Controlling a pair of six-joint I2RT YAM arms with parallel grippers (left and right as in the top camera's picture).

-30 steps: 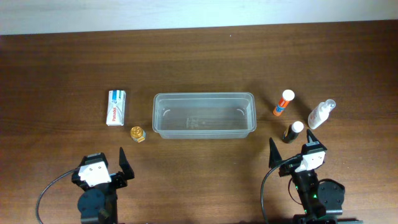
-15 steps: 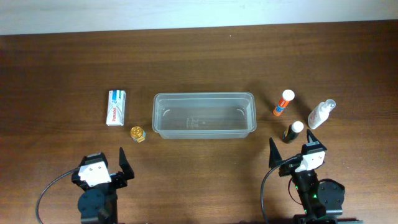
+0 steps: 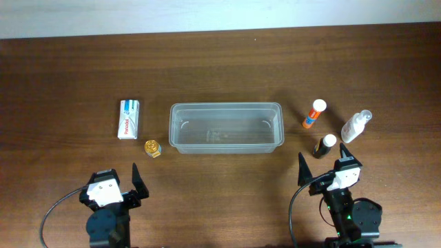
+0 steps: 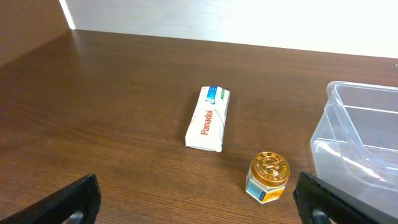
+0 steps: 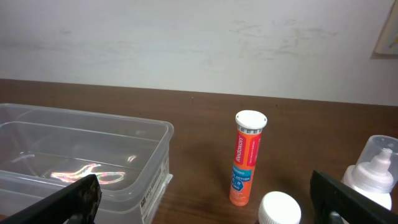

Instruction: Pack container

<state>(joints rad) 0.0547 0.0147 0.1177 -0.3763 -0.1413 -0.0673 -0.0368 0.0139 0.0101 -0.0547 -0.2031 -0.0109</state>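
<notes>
Container (image 3: 225, 105) sits empty mid-frame on the counter (image 3: 69, 69), with box (image 3: 129, 118) and jar (image 3: 152, 147) frame-left, tube (image 3: 313, 114) and two bottles frame-right, likely one batch each for left hand (image 3: 114, 182) and right hand (image 3: 324, 169), both released, bottom edge.

A: so what are we looking at here?
B: we've got the clear tub (image 5: 152, 168) on the left, an orange tube (image 5: 247, 158) standing upright near it, then a white cap (image 5: 280, 210) and a spray bottle (image 5: 373, 168) further right.

Bright, even light; sharp frames
</notes>
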